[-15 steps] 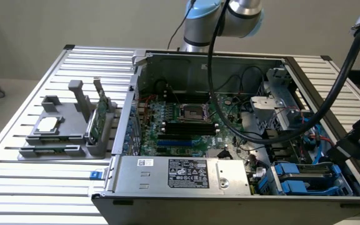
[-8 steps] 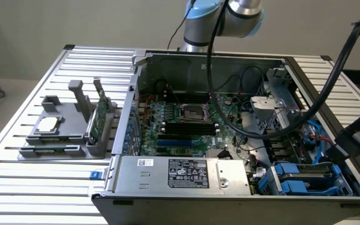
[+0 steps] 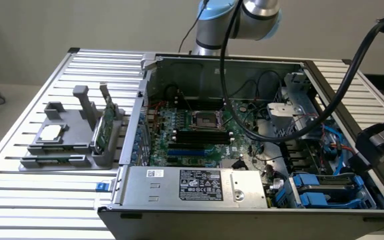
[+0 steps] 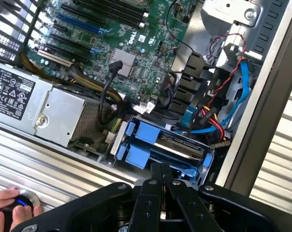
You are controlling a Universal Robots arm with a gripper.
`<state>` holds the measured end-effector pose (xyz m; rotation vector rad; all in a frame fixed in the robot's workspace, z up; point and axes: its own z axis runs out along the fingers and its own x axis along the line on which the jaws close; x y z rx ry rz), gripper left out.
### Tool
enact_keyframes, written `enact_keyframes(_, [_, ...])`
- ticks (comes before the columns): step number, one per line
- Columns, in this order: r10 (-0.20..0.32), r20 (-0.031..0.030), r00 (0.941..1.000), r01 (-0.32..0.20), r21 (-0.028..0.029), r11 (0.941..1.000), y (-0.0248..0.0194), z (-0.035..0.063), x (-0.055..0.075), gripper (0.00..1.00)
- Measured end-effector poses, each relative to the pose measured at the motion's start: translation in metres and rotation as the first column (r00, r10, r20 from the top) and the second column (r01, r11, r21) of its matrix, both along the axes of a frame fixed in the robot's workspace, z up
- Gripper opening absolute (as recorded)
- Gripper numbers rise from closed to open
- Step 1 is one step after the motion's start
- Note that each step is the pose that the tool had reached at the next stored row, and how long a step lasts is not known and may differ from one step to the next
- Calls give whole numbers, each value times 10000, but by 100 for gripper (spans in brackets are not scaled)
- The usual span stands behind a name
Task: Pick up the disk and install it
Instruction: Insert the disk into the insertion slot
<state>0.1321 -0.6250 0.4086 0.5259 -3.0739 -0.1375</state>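
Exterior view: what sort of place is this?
Probably a robotics lab bench for computer assembly: an opened desktop computer case lies on a slatted metal table, with a robot arm beyond it.

The disk (framed in blue) sits inside the open computer case, toward the exterior view's right.

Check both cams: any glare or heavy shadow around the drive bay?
Exterior view: soft, even light; the table slats are bright, and the drive bay sits in shade inside the case. Wrist view: glare on the power supply cover; the disk is dimmer, though its blue carrier stays distinct; the gripper is a dark mass with little detail.
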Motion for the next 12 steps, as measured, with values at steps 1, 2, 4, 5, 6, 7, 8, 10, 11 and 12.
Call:
enact_keyframes(1, [-151,-4,9999,151,0,9999,0,0,0,11])
enact_keyframes(2, [-319,-9,9995,319,1,9995,0,-1,0,11])
enact_keyframes(4, [-620,-16,9981,620,0,9981,0,0,0,11])
enact_keyframes(5, [-772,-20,9970,772,0,9970,0,0,0,11])
enact_keyframes(6, [-925,-24,9957,925,-1,9957,0,0,0,11])
enact_keyframes(7, [-1078,-27,9942,1078,-1,9942,0,0,0,11])
enact_keyframes(8, [-1246,-31,9922,1246,-2,9922,0,0,0,11])
enact_keyframes(10, [-1554,-37,9878,1554,-2,9878,0,0,0,11])
enact_keyframes(11, [-1710,-40,9853,1710,-3,9853,0,0,0,11])
enact_keyframes(12, [-1865,-42,9825,1865,-4,9825,0,0,0,11])
